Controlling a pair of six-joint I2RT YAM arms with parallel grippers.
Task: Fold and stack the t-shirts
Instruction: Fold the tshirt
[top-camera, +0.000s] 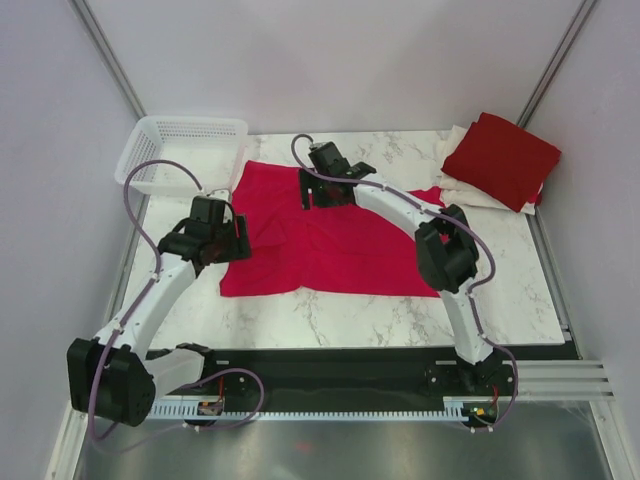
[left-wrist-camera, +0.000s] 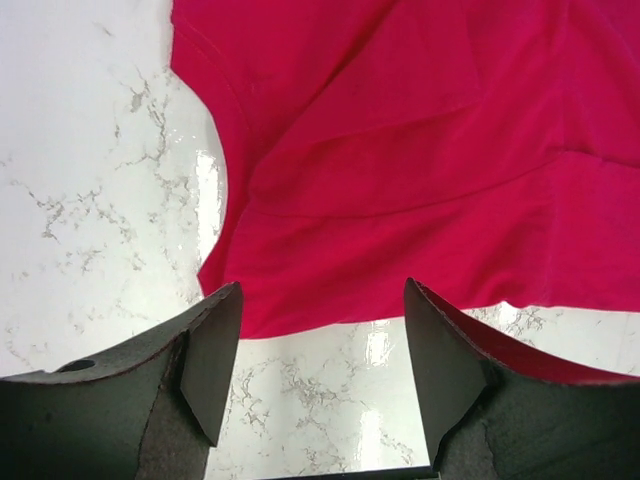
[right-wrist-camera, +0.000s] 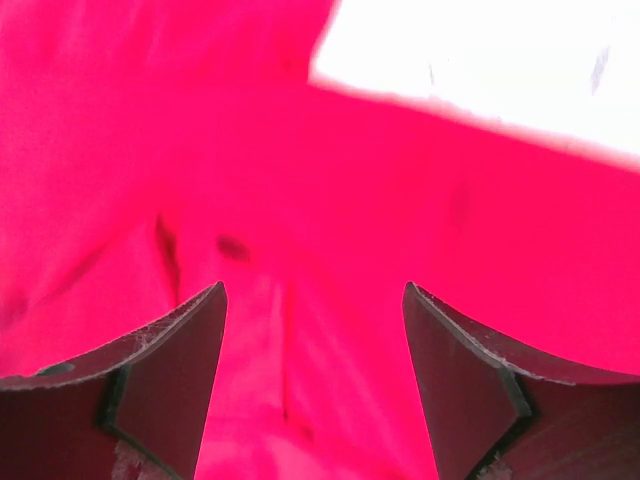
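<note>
A bright crimson t-shirt (top-camera: 320, 240) lies spread and wrinkled across the middle of the marble table (top-camera: 360, 320). At the back right a darker red folded t-shirt (top-camera: 500, 158) rests on folded white ones (top-camera: 468, 190). My left gripper (top-camera: 236, 236) is at the crimson shirt's left edge. In the left wrist view it (left-wrist-camera: 322, 286) stands open over bare marble, with the shirt's hem (left-wrist-camera: 400, 200) just ahead. My right gripper (top-camera: 322, 192) hovers over the shirt's upper part. In its own view it (right-wrist-camera: 314, 286) is open, low over the red cloth (right-wrist-camera: 300, 180), with nothing pinched.
A white plastic mesh basket (top-camera: 185, 150) stands at the back left corner, close to the crimson shirt's sleeve. Grey walls close in the table on the left, back and right. Bare marble shows in front of the shirt and to its right.
</note>
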